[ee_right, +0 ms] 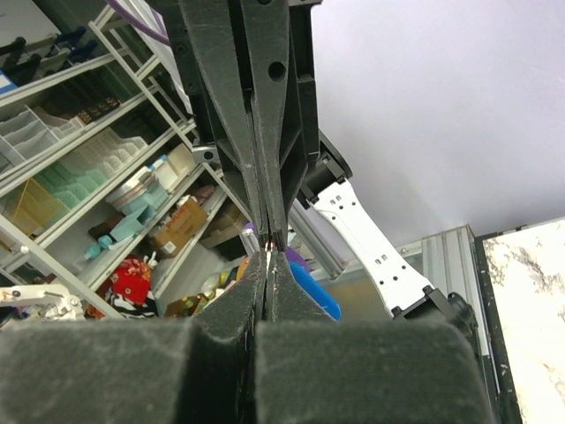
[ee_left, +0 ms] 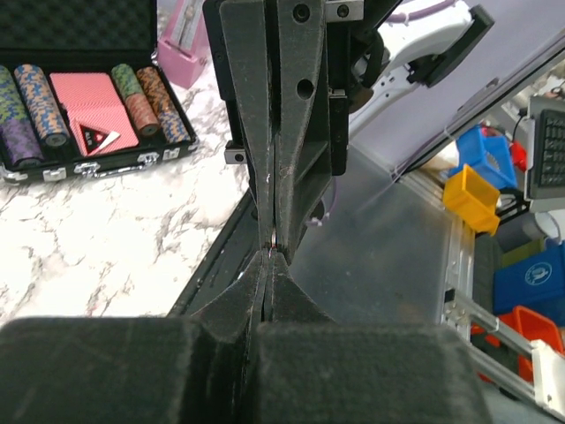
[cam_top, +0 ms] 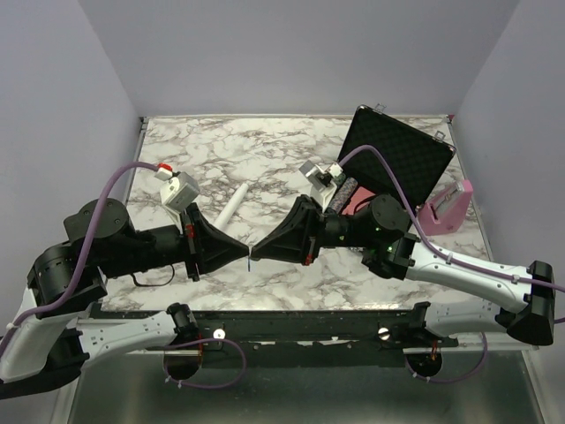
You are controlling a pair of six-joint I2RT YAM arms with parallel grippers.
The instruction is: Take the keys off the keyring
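Hidden parts: the thin silvery metal keyring appears only as a tiny sliver where the two arms' tips meet, near the 6 o'clock edge of the white-and-grey marbled desk. In both wrist views it is a mere glint at the meeting point. The blue-headed key cannot be made out.

Jaws: the black wedge-shaped left gripper and the black wedge-shaped right gripper face each other tip to tip. Each has its jaws pressed together with only a hairline seam, pinching the sliver from opposite sides.

A white stick-like tool lies on the desk at 12 o'clock from the tips, apart from them.
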